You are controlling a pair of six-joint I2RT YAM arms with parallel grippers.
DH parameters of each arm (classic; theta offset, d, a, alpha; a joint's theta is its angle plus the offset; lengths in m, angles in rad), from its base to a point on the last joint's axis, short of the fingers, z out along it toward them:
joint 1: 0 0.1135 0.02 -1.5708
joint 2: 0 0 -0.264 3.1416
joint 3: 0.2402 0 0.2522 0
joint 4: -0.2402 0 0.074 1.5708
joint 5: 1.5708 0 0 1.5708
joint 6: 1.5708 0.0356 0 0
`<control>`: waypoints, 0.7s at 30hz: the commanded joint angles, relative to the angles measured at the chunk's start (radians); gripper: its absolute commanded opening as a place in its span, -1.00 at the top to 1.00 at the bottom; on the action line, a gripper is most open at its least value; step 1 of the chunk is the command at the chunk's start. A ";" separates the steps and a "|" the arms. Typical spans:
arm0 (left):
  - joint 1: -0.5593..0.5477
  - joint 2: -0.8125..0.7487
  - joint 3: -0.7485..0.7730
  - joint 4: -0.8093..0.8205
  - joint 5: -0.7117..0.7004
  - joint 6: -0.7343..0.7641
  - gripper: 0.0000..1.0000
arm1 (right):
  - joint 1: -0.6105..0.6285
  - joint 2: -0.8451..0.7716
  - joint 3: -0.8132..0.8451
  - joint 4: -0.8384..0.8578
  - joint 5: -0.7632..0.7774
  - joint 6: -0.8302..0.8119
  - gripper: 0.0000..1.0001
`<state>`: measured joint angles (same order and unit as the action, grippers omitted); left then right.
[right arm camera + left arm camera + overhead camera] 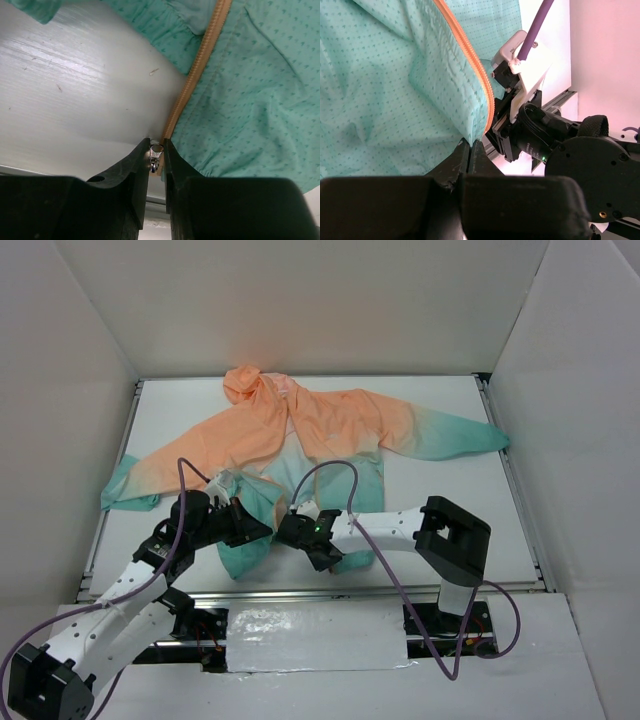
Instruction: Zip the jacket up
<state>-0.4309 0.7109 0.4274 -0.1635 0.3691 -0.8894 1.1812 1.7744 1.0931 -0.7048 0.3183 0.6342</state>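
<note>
We see a flat white surface (450,510); on it lies a thin hooded peach-orange and teal-green jacket (330,425), sleeves spread out, hood at the far edge.

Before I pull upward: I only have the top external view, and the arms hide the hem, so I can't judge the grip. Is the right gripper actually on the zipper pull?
Observer: Yes. In the right wrist view, the right gripper has the metal zipper pull pinched between its fingers, at the bottom end of the orange zipper.
Operator: And the left gripper, is it holding cloth or only resting on it?
Observer: Holding it. In the left wrist view, the left gripper is shut on the teal bottom edge of the jacket, right beside the lower end of that side's zipper.
</note>
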 commanded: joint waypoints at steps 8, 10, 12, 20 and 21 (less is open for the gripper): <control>0.004 0.005 -0.007 0.061 0.028 0.004 1.00 | 0.014 -0.069 -0.001 -0.033 0.073 0.081 0.63; 0.004 0.009 -0.009 0.065 0.030 0.006 1.00 | 0.020 -0.087 -0.016 -0.033 0.080 0.102 0.65; 0.004 0.013 -0.010 0.070 0.031 0.006 1.00 | 0.020 -0.116 -0.030 -0.022 0.088 0.125 0.67; 0.004 0.025 -0.004 0.073 0.030 0.006 1.00 | 0.023 -0.174 -0.096 0.013 0.035 0.151 0.59; 0.004 0.022 -0.004 0.070 0.027 0.007 1.00 | 0.026 -0.185 -0.107 0.019 0.018 0.156 0.46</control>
<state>-0.4309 0.7368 0.4191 -0.1390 0.3832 -0.8917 1.1950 1.6379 1.0111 -0.7082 0.3519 0.7582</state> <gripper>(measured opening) 0.037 0.226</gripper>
